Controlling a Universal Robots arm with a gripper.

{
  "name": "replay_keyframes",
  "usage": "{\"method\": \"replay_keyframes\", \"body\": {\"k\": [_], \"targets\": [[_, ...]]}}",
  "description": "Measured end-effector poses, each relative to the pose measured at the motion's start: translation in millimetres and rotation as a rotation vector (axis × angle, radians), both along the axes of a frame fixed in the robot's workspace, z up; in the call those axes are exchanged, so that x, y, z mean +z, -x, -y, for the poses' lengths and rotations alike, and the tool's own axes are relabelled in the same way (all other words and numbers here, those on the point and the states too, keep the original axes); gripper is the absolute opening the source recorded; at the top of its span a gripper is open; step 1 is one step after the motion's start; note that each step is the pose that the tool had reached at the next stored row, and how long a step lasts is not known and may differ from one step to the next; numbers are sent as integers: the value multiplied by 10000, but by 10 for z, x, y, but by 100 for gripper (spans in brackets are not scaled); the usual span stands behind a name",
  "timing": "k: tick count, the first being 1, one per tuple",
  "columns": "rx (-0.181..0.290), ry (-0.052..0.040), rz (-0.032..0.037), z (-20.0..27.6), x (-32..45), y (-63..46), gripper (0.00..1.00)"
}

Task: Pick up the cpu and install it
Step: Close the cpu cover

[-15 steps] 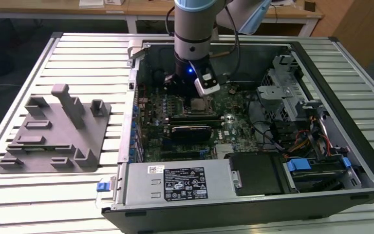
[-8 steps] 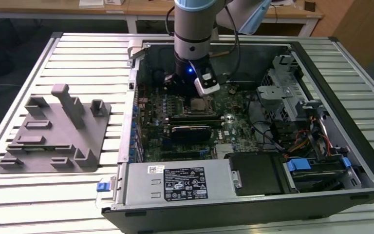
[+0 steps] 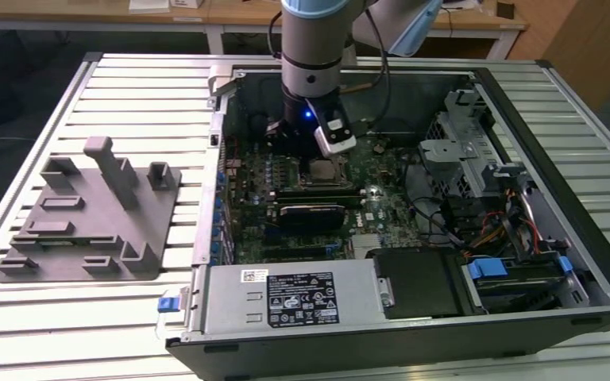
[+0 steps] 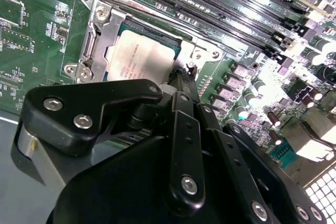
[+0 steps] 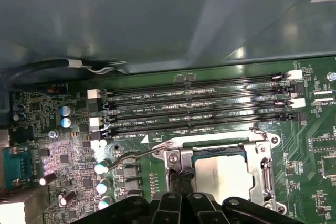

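**Exterior view:** The arm (image 3: 310, 48) reaches straight down into an open computer case (image 3: 559, 262) lying on the slatted bench (image 3: 136, 87). Its gripper (image 3: 322, 155) is poised just above the cpu (image 3: 324, 169), which lies flat in its socket near the middle of the green board (image 3: 390, 198). A grey plate with posts (image 3: 83, 222) sits on the bench at nine o'clock from the case, close beside it.

**Second wrist view:** The cpu (image 4: 139, 59) rests level inside the socket's metal frame (image 4: 94, 40), pale top up, with the gripper (image 4: 182, 77) at its edge. The jaws are shut, with nothing between them. Just beside the socket run the memory slots (image 4: 220, 3).

**First wrist view:** The cpu (image 5: 228, 174) sits square in the socket, the gripper (image 5: 181, 179) just beside it and the memory slots (image 5: 199, 108) alongside.

The chip looks light, thin and stiff, its metal top smooth and likely slippery. Its underside and the socket are probably fragile, so it is best taken by two opposite edges and kept level.
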State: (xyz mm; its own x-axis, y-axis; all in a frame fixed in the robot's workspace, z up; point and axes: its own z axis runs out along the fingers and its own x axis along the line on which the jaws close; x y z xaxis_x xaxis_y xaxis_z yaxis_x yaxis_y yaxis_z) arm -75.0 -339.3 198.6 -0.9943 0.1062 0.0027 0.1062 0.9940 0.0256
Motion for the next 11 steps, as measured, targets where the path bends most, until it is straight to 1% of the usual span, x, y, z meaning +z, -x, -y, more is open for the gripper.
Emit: {"method": "replay_keyframes", "body": {"k": [5, 9, 11], "targets": [[-2, 0, 0, 0, 26, 2, 11], [-2, 0, 0, 0, 72, 1, 11], [-2, 0, 0, 0, 107, 2, 11]]}}
